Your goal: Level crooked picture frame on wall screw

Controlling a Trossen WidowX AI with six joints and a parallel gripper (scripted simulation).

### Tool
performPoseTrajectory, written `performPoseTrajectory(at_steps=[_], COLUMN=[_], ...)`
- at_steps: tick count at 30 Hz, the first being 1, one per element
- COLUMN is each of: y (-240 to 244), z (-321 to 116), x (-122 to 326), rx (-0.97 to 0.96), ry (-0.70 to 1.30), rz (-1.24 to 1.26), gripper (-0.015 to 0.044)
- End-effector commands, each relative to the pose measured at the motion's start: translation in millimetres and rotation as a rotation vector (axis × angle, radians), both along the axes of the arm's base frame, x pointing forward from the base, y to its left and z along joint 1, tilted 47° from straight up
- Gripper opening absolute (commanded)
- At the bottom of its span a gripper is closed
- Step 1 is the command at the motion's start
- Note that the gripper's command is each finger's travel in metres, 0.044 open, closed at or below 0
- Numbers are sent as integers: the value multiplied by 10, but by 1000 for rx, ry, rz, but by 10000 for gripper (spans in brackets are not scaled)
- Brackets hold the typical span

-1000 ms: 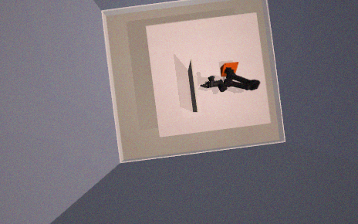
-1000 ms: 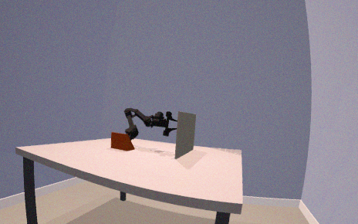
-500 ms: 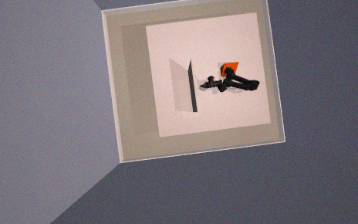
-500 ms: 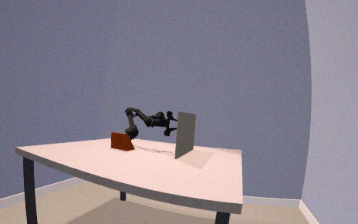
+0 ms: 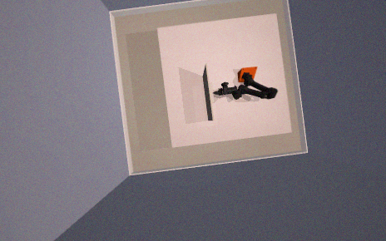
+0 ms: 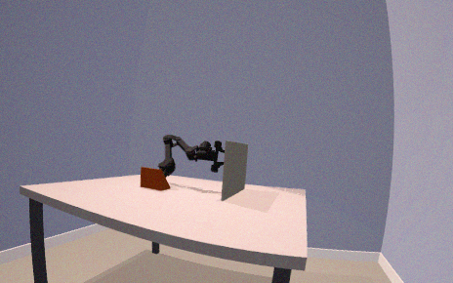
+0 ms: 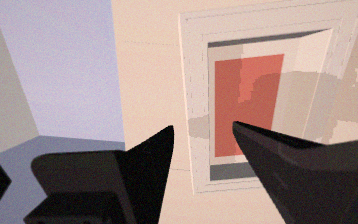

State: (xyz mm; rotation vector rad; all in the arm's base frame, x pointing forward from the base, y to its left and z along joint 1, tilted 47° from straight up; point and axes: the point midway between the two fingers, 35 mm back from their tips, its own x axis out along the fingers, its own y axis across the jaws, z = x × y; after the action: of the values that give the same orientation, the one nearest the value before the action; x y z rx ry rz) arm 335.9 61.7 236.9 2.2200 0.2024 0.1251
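Note:
The picture frame, pale with a red picture, hangs on the front of an upright wall panel. In the wrist view its top edge rises to the right, but that view is oblique, so I cannot tell its true tilt. The top and exterior views do not show the frame. The screw and the notched strip are hidden. My gripper is open and empty, in front of the panel. In the wrist view the frame's left bar shows between the fingertips, and the right finger overlaps the picture.
The panel stands upright on the white table. The arm's orange base block is on the table on the arm's side of the panel. Shadows of the arm and gripper fall across the frame.

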Motion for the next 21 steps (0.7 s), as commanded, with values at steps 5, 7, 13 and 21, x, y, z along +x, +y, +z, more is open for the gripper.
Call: performPoseTrajectory(at_steps=[5, 7, 13, 21], y=[13, 17, 17, 17], z=[47, 45, 45, 45], x=[130, 149, 152, 152], rx=[-3, -3, -3, -3], ry=[-14, -14, -14, -14], rz=[-7, -7, -7, -7], gripper=[260, 260, 260, 260])
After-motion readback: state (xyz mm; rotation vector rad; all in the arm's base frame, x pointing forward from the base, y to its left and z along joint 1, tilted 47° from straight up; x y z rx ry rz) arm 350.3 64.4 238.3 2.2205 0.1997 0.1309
